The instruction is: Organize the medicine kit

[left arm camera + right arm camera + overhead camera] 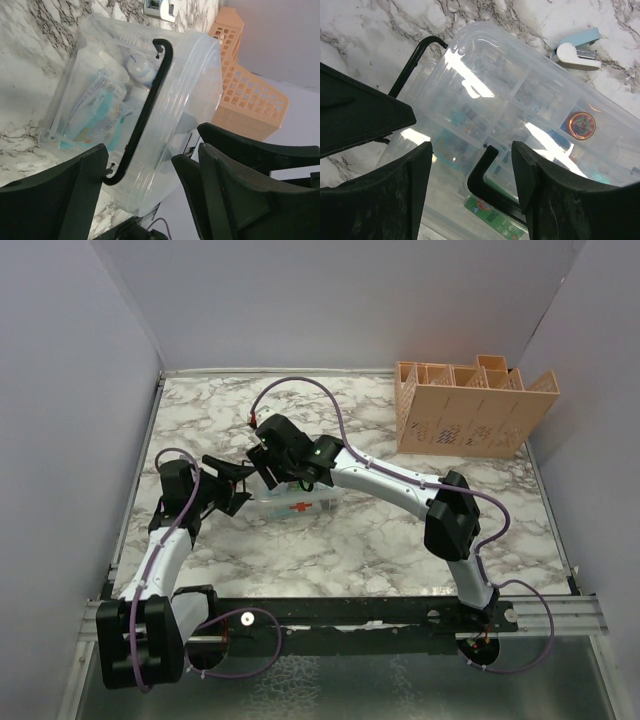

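marble table (380,540), clear medicine kit (300,502) mid-table, peach organizer (465,410) far right, small stapler (577,50) beside kit

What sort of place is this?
Probably a robot test booth: plain white walls box in a marble-patterned table, a left arm and right arm are bolted to a rail, with a medicine kit and peach organizer.

The medicine kit (195,70) is made of clear, glossy plastic, and bright reflections are carried on its lid. Its handle (145,110) is formed of smooth black plastic. The counter (380,540) is finished in a smooth, marble-patterned surface. Matt peach plastic is used for the slotted organizer (470,420) at the far right. The left fingers (50,200) and right fingers (380,200) are moulded in matt black, faintly scuffed.
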`<action>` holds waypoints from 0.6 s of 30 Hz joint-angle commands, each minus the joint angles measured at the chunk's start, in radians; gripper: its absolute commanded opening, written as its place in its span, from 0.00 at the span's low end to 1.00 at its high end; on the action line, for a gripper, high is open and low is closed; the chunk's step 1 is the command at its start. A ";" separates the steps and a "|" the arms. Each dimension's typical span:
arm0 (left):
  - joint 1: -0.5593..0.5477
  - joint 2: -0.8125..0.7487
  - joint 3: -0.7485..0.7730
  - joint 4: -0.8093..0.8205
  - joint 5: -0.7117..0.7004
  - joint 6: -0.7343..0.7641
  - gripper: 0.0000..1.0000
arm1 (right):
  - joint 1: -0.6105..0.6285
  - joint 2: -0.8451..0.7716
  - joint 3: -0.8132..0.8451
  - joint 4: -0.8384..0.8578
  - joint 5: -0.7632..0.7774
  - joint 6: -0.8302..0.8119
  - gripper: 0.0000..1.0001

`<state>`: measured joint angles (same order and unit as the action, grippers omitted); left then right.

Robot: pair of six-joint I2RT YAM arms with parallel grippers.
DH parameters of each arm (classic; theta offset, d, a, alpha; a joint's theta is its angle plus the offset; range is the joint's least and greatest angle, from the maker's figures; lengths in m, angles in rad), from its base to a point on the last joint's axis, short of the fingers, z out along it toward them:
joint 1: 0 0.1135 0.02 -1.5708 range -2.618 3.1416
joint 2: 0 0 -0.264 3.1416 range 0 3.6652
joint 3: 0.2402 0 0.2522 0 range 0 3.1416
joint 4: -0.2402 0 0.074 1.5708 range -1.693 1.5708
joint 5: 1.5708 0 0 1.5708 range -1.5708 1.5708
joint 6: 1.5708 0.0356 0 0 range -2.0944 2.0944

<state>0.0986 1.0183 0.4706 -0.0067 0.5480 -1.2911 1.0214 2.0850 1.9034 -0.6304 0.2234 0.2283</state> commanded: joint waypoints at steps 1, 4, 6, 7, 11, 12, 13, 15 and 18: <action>-0.037 -0.026 0.040 -0.041 -0.038 0.049 0.73 | 0.000 0.028 -0.043 -0.117 0.001 0.046 0.62; -0.064 -0.026 0.059 -0.073 -0.065 0.079 0.68 | -0.006 0.032 -0.038 -0.127 -0.006 0.066 0.57; -0.077 -0.024 0.077 -0.114 -0.093 0.110 0.64 | -0.015 0.032 -0.038 -0.130 -0.012 0.075 0.54; -0.083 -0.022 0.089 -0.135 -0.108 0.126 0.62 | -0.018 0.031 -0.040 -0.131 -0.017 0.080 0.53; -0.103 -0.017 0.120 -0.210 -0.166 0.180 0.54 | -0.027 0.029 -0.045 -0.131 -0.028 0.090 0.50; -0.109 -0.015 0.123 -0.221 -0.174 0.190 0.52 | -0.027 0.029 -0.047 -0.132 -0.031 0.092 0.49; -0.115 -0.015 0.127 -0.228 -0.183 0.199 0.50 | -0.029 0.028 -0.047 -0.132 -0.032 0.094 0.49; -0.128 -0.012 0.133 -0.243 -0.197 0.216 0.48 | -0.030 0.029 -0.051 -0.130 -0.036 0.096 0.48; -0.145 -0.009 0.145 -0.283 -0.238 0.253 0.48 | -0.029 0.033 -0.051 -0.130 -0.041 0.092 0.47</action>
<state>-0.0216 1.0092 0.5816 -0.2115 0.3744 -1.1076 0.9993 2.0846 1.9034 -0.6319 0.2226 0.2932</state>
